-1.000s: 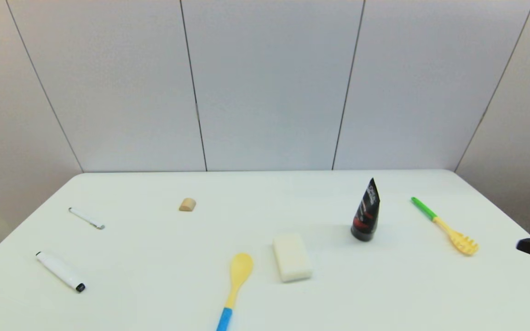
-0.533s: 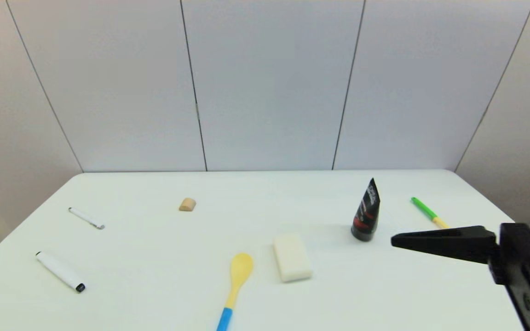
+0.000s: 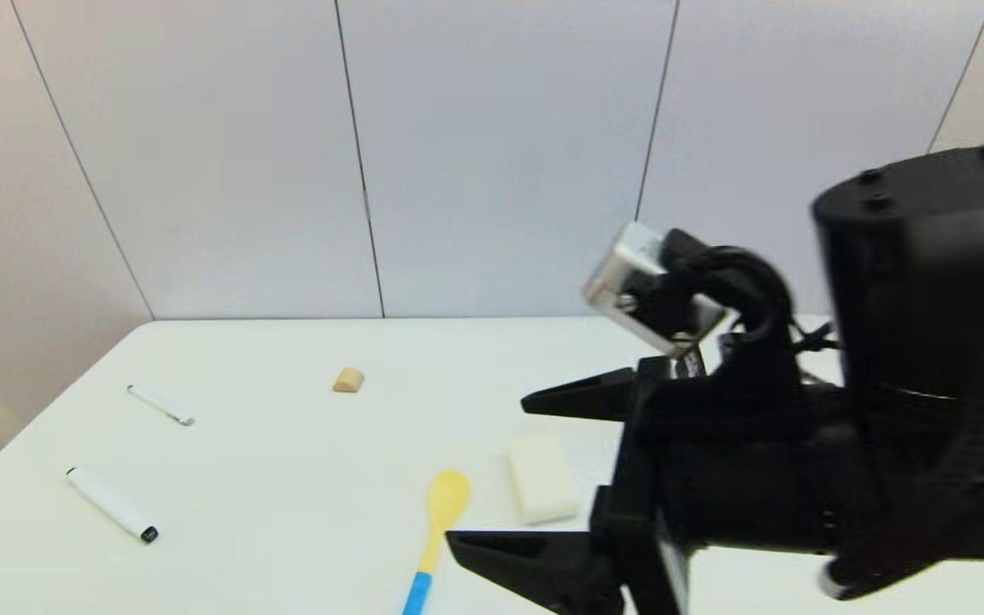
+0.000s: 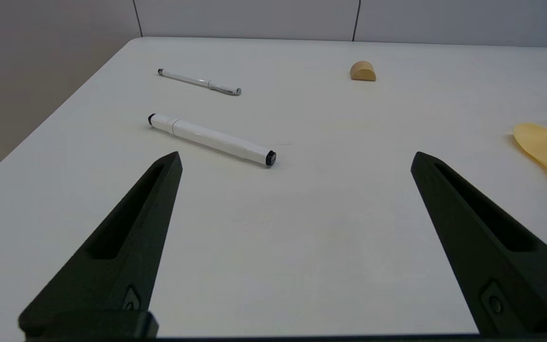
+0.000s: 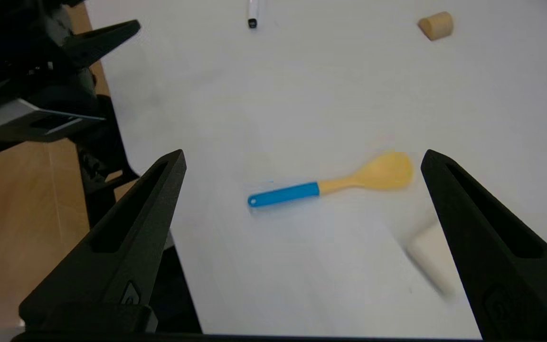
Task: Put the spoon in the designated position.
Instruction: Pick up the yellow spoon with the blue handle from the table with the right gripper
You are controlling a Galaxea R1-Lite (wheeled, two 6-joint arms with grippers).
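The slim yellow plastic spoon with an oval bowl and bright blue handle end (image 3: 435,534) lies flat on the white desk (image 3: 287,478), at its near edge, with the bowl pointing away from the robot and the blue end toward it. Just beside the spoon's bowl, on the robot's right, lies a cream rectangular block with rounded corners (image 3: 541,477), not touching the spoon.

The right gripper (image 3: 488,474) hangs in the air above the desk, just to the right of the spoon, its two long black fingers spread wide with nothing between them. One finger (image 3: 577,399) points out above the cream block; the other (image 3: 526,559) sits near the spoon's blue handle. In the right wrist view the spoon (image 5: 333,183) lies between the two spread fingers, below them on the desk.

The left gripper (image 4: 295,159) is held low at the desk's near edge, well to the left of the spoon, also wide open and holding nothing.

Farther left of the spoon lie a fat white marker with a black cap end (image 3: 112,504) and, beyond it, a thin white pen (image 3: 160,406). A small tan half-round wooden block (image 3: 348,380) sits farther back than the spoon, well apart from it.
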